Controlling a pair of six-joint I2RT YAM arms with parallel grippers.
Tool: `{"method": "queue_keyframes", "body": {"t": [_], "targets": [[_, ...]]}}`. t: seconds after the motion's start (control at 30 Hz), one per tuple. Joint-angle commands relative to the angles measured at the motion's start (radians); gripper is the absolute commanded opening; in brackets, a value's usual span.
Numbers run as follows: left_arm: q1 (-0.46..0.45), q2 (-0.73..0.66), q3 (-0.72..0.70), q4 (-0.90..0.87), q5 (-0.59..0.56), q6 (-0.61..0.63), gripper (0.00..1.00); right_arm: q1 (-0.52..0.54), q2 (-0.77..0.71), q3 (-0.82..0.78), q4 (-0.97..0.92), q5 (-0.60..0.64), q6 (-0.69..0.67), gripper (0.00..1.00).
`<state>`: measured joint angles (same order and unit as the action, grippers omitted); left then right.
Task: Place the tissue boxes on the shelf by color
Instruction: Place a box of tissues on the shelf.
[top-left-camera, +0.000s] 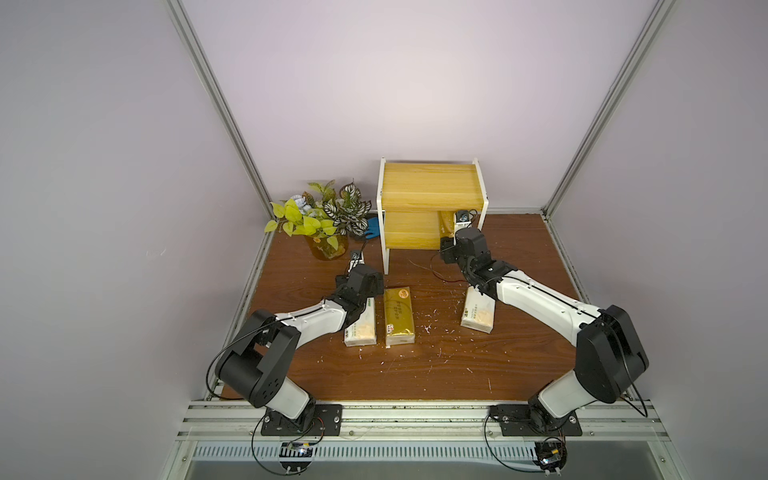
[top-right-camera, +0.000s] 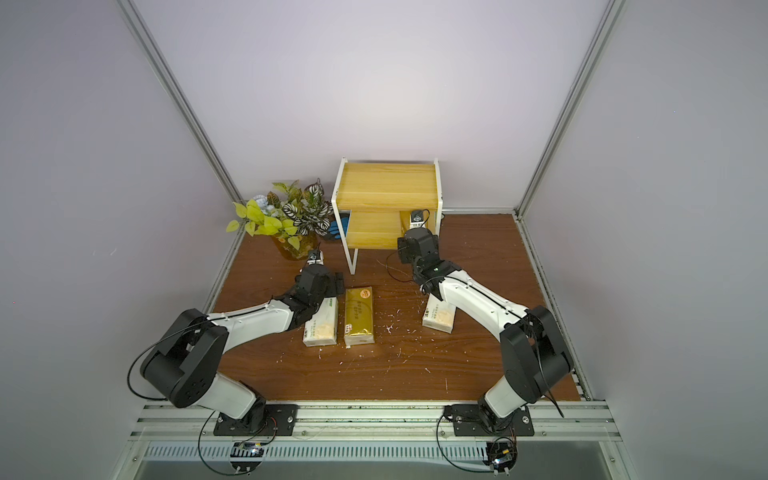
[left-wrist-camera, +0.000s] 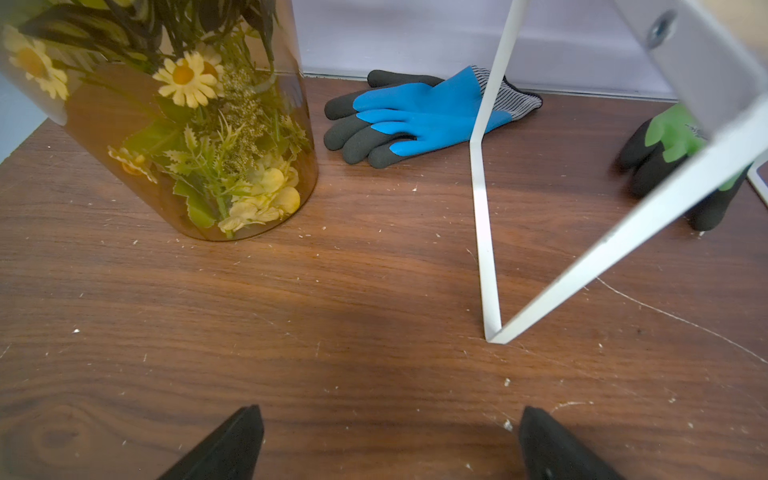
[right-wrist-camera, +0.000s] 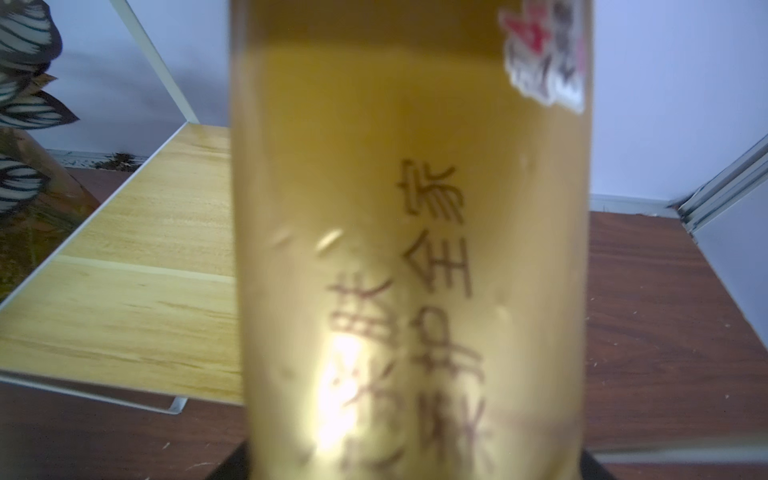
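The shelf (top-left-camera: 432, 187) (top-right-camera: 386, 183) stands at the back of the table. My right gripper (right-wrist-camera: 411, 461) reaches into the right end of its lower tier. It is opening around a gold tissue box (right-wrist-camera: 411, 249) (top-left-camera: 445, 222), whose sides lie against both fingers. The lower board (right-wrist-camera: 137, 266) lies beside that pack. A second gold pack (top-left-camera: 399, 318) (top-right-camera: 358, 318) lies flat mid-table, next to a white pack (top-left-camera: 360, 328) partly under my left arm. Another white pack (top-left-camera: 478, 316) lies under my right forearm. My left gripper (left-wrist-camera: 390, 419) hangs open over bare wood.
An amber glass vase of plants (top-left-camera: 328, 245) (left-wrist-camera: 187, 145) stands left of the shelf. A blue glove (left-wrist-camera: 424, 116) and a green glove (left-wrist-camera: 673, 137) lie behind and under the shelf's white leg (left-wrist-camera: 482, 232). White scraps dot the wooden table (top-left-camera: 415, 374).
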<state>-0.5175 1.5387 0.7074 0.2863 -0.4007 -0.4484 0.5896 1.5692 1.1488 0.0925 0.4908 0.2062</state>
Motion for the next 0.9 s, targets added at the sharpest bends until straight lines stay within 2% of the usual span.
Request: {"method": "queue_keyframes", "body": {"t": [0.0,0.23,0.4,0.77,0.87], "targets": [[-0.010,0.014,0.025,-0.015,0.016,0.008,1.00,-0.005,-0.020,0.038,0.100,0.059,0.000,0.79],[-0.011,0.033,0.053,-0.019,0.026,0.016,1.00,-0.005,-0.014,0.040,0.124,0.048,-0.017,0.81],[-0.010,0.044,0.062,-0.021,0.037,0.019,1.00,-0.005,-0.039,0.027,0.138,0.015,-0.023,0.92],[-0.011,0.061,0.071,-0.021,0.049,0.013,1.00,0.004,-0.137,-0.062,0.101,-0.032,0.063,0.91],[-0.011,0.064,0.068,-0.016,0.056,0.008,1.00,0.015,-0.171,-0.100,0.100,-0.012,0.063,0.91]]}}
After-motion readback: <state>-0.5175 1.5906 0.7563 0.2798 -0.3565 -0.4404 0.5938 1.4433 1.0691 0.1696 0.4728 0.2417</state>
